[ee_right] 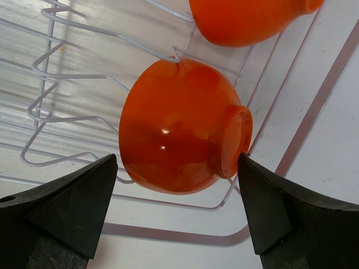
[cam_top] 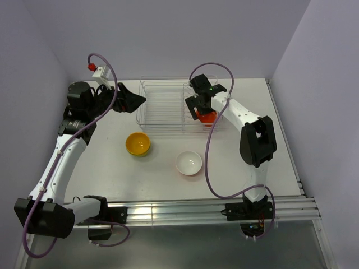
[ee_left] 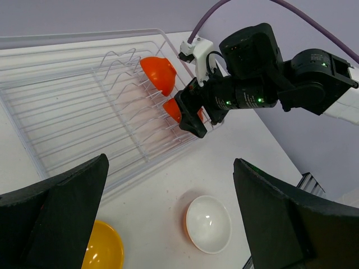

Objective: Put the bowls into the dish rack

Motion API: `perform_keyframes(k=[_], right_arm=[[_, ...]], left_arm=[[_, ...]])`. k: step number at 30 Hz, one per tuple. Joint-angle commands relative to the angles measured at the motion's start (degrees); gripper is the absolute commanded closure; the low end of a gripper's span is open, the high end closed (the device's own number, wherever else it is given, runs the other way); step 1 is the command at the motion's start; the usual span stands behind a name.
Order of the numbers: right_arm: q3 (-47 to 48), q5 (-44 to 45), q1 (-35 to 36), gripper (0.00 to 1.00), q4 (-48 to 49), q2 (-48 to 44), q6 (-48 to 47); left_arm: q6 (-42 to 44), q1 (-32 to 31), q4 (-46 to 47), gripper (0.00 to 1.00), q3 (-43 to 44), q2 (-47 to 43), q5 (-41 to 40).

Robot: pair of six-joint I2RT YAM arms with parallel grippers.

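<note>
The clear dish rack stands at the back of the table. Two red-orange bowls stand on edge in its right end, one below the other. My right gripper is open, its jaws spread either side of the nearer red-orange bowl, the right tip close to the bowl's foot. A yellow bowl and a bowl with a white inside sit upright on the table in front of the rack. My left gripper is open and empty, in the air by the rack's left end.
Walls close in at the back and on both sides. An aluminium rail runs along the near edge. In the left wrist view the rack has bare ribs left of the bowls. A purple cable hangs from the right arm.
</note>
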Motion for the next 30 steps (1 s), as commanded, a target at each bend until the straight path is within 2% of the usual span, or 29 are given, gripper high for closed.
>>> perform_keyframes(k=[1, 11, 19, 24, 27, 30], right_arm=[[1.89, 2.45, 0.54, 0.06, 1.92, 0.54, 0.48], [1.27, 3.24, 0.81, 0.11, 2.8, 0.8, 0.48], [1.36, 4.21, 1.16, 0.2, 3.33, 0.98, -0.31], [1.27, 4.99, 1.16, 0.29, 3.68, 0.63, -0.22], [1.62, 5.87, 1.16, 0.4, 3.95, 0.19, -0.05], [1.8, 6.05, 1.16, 0.42, 3.86, -0.42, 0.74]], left_arm=[[0.61, 0.23, 1.53, 0.01, -0.23, -1.06, 0.28], [0.78, 0.23, 1.61, 0.0, -0.4, -0.98, 0.2], [0.96, 0.23, 1.53, 0.01, 0.03, -1.06, 0.19], [0.96, 0.23, 1.44, 0.0, 0.39, -0.71, 0.28], [1.04, 0.23, 1.26, 0.0, 0.56, -0.54, 0.37], [0.78, 0.23, 1.61, 0.01, 0.39, -0.54, 0.55]])
